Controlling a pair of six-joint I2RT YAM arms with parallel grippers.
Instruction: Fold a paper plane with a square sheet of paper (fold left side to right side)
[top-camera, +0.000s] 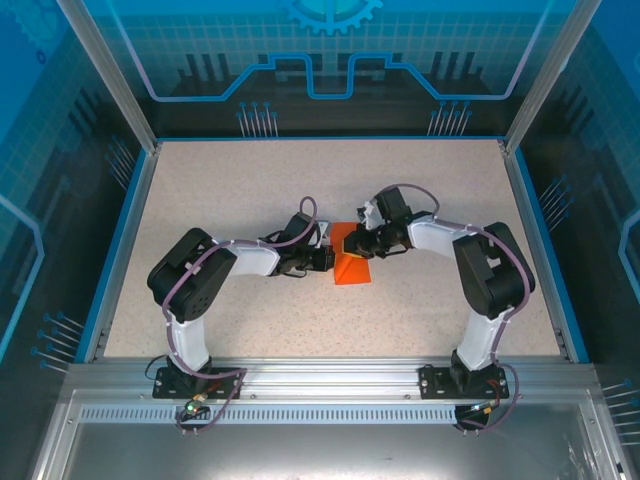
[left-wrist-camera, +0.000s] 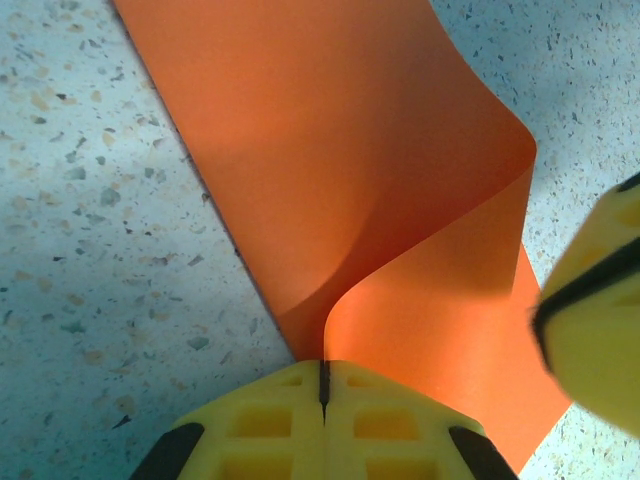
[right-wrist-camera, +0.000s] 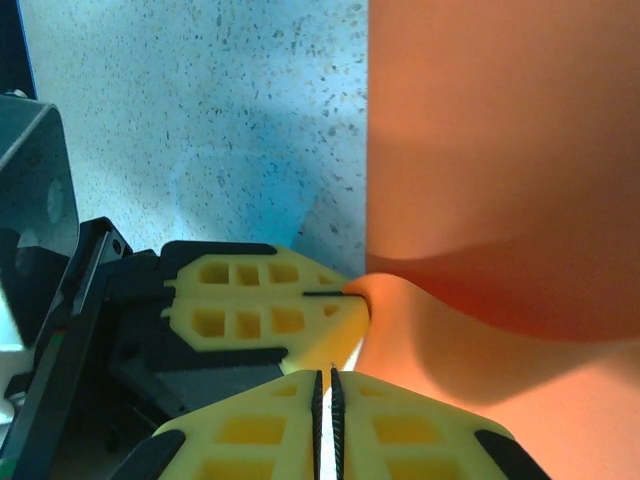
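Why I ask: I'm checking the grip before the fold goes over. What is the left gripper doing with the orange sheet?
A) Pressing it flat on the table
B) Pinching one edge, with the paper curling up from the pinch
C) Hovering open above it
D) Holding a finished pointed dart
B: in the left wrist view the left gripper is shut on an edge of the square sheet of paper, which rises from the pinch in a curl.

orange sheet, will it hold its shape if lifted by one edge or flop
Likely floppy: the orange sheet curls in a soft wave where the left gripper pinches its edge. Probably very light, as a fingertip pinch raises it. It may spring back, since the bend shows no crease.
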